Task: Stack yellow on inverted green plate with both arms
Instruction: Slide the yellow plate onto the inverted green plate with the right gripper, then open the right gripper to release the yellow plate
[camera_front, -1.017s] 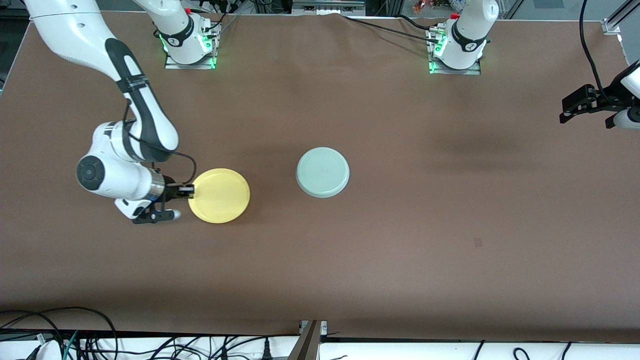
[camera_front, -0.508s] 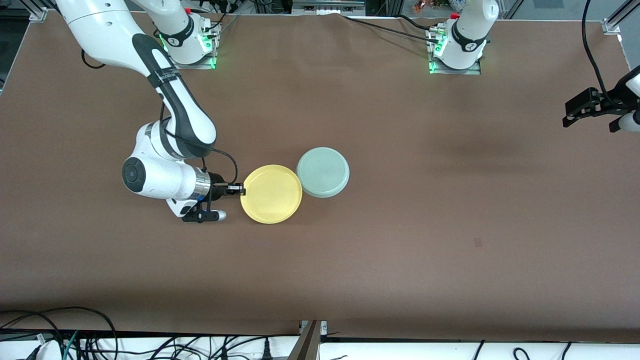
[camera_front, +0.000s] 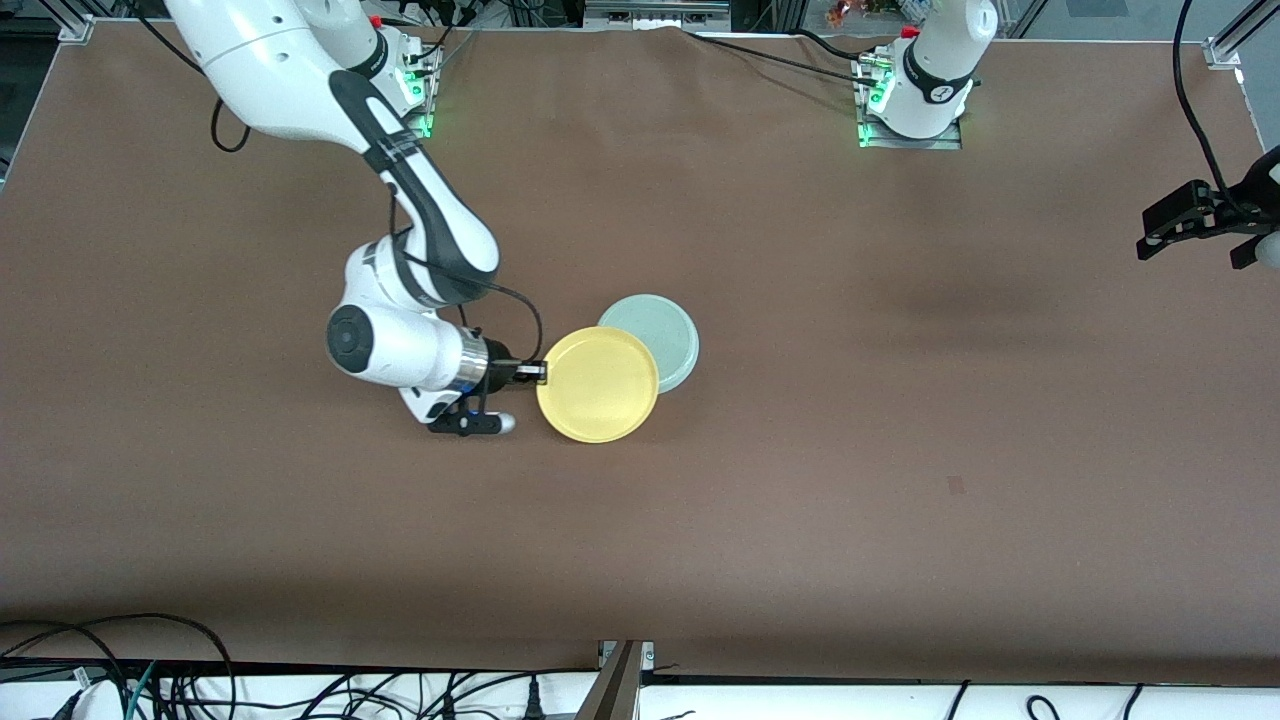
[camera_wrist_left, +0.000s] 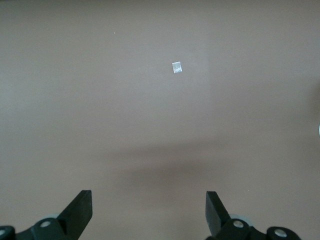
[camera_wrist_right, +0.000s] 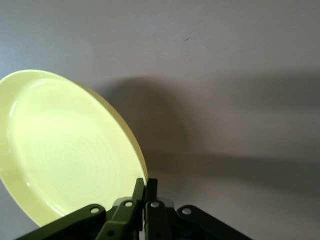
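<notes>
My right gripper (camera_front: 540, 372) is shut on the rim of the yellow plate (camera_front: 598, 384) and holds it up in the air, rim up. The yellow plate partly overlaps the pale green plate (camera_front: 668, 340), which lies upside down on the brown table near its middle. In the right wrist view the fingers (camera_wrist_right: 145, 189) pinch the yellow plate's (camera_wrist_right: 60, 150) rim; the green plate is hidden there. My left gripper (camera_front: 1195, 218) is open and empty, waiting high over the table's edge at the left arm's end. The left wrist view shows its fingertips (camera_wrist_left: 150, 210) wide apart over bare table.
The brown table (camera_front: 900, 450) is bare apart from the plates. A small white fleck (camera_wrist_left: 176, 67) lies on it in the left wrist view. Cables run along the edge nearest the front camera (camera_front: 200, 680).
My right arm has carried the yellow plate from the right arm's end of the table toward the middle, until it overlaps the green plate. The left gripper drifted slightly outward.
</notes>
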